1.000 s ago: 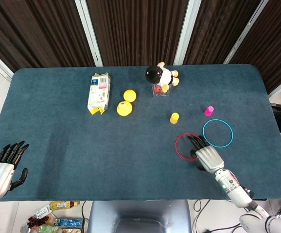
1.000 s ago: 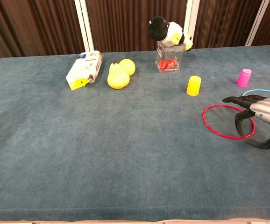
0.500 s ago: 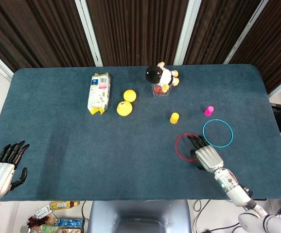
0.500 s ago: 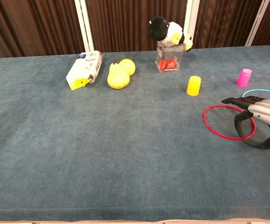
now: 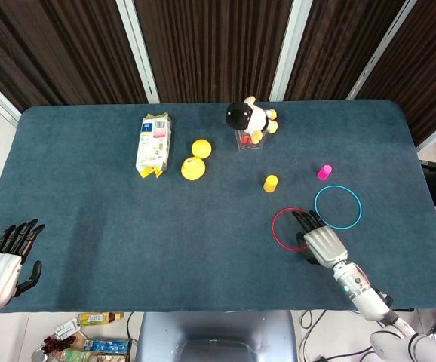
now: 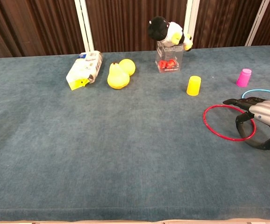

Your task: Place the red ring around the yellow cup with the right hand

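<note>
The right robot hand (image 5: 320, 240) rests over the red ring's (image 5: 282, 228) right rim, fingers extended, thumb below; a completed grasp cannot be confirmed. The ring lies flat near the bench's right front edge. The yellow cup (image 5: 271, 183) stands beyond it, toward the rear edge.

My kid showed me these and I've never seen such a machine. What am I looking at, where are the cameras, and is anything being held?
It is a two-armed robot with humanlike hands at a blue table. One picture looks down from its head, the other forward from its chest. The right hand hangs over the near edge of a red ring lying flat; whether it grips it, I cannot tell. The left hand is open and holds nothing. Also there: a yellow cup, pink cup, blue ring, carton, yellow fruit and a plush toy.
</note>
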Motion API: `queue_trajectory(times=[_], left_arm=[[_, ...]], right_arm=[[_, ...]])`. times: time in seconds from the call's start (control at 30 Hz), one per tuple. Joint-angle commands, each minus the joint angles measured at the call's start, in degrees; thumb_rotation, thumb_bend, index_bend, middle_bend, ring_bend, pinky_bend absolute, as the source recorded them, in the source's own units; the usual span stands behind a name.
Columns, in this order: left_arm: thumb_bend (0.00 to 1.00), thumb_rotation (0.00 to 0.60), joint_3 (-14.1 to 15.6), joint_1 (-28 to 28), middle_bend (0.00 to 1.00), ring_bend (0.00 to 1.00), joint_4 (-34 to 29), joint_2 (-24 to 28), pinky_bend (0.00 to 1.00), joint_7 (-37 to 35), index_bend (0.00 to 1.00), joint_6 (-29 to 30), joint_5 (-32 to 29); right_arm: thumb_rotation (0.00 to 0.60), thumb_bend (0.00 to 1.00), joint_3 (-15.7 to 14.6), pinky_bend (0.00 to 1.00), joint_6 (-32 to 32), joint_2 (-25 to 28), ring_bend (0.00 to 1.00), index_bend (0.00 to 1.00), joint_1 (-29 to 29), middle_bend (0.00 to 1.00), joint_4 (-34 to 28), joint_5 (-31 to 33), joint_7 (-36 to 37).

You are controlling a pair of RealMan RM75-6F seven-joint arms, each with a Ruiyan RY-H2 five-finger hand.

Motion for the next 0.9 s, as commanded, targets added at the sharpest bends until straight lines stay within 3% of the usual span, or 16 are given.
queue_trajectory(times=[0.03, 0.47, 0.73, 0.9], left_arm=[[0.55, 0.6, -0.02, 0.0, 0.0, 0.0, 0.02, 0.03, 0.04, -0.11, 0.0, -0.03, -0.05], [0.57, 0.6, -0.11, 0.05, 0.0, 0.0, 0.03, 0.21, 0.04, -0.56, 0.0, 0.04, -0.06], [0.57, 0.6, -0.07, 0.0, 0.0, 0.0, 0.08, 0.1, 0.04, -0.5, 0.0, -0.09, 0.03], [0.57, 0.6, -0.05, -0.25, 0.0, 0.0, 0.0, 0.02, 0.04, -0.15, 0.0, -0.73, -0.15]], right_arm=[[0.6, 0.54, 0.01, 0.0, 0.1, 0.03, 0.0, 0.73, 0.06, 0.06, 0.06, 0.0, 0.15], [0.6, 0.55, 2.22, 0.0, 8.25, -1.61, 0.0, 0.84, 0.41, 0.11, 3.14, -2.37, 4.48], [0.6, 0.55, 6.35, 0.0, 12.08, -0.62, 0.0, 0.86, 2.55, 0.13, 0.82, -2.12, 4.45], [0.6, 0.55, 10.59, 0.0, 7.79, -0.49, 0.0, 0.86, 6.9, 0.13, 0.22, 1.01, 1.63]])
